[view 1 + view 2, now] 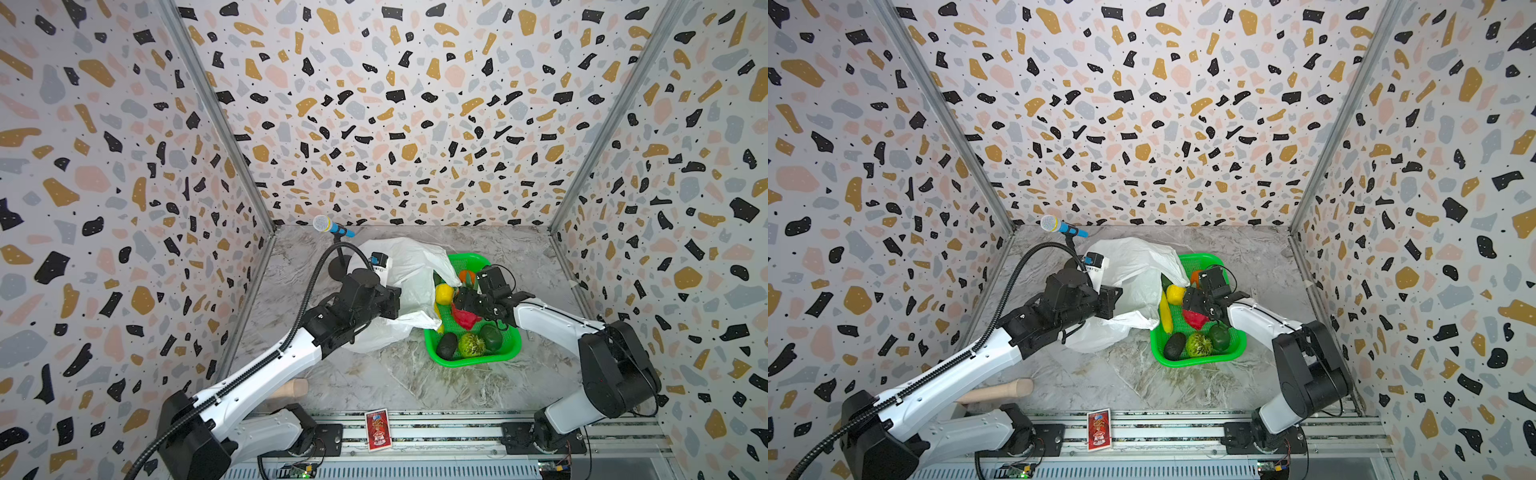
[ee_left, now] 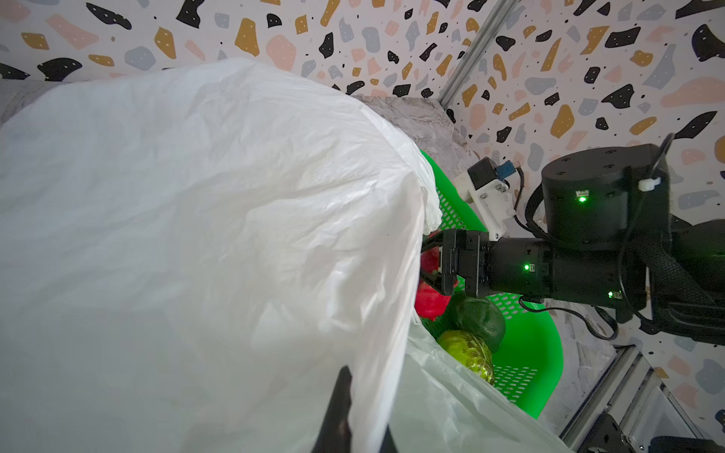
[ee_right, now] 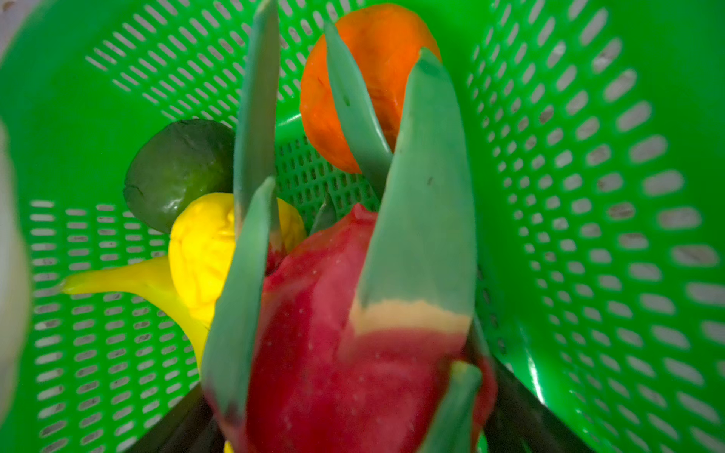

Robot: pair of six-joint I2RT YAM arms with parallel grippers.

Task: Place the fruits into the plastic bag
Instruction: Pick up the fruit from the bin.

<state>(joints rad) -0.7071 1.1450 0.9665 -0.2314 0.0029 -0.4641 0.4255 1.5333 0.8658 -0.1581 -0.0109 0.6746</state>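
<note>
Near end of green tray point(image 1: 473, 360): avocado point(image 1: 446, 345), bumpy green fruit point(image 1: 471, 344), second avocado point(image 1: 492, 337). Mid-tray: right gripper point(image 2: 431, 263) low, reaching in from right, jaws wide astride dragon fruit point(image 1: 467, 320), covering its top; clamp unclear. Banana point(image 1: 1165, 311) part hidden under plastic bag point(image 1: 411, 266) edge; lemon point(image 1: 444, 293) beside. Left gripper point(image 1: 394, 303) closed, pinching bag, fingertips buried in film, bag raised left of tray. Orange point(image 1: 464, 275) far, half behind right wrist.

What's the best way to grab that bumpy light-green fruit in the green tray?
Take the bumpy fruit across its round middle, straight down from above. The black avocado and a dark green fruit flank it, so probably close the jaws front to back.
</note>
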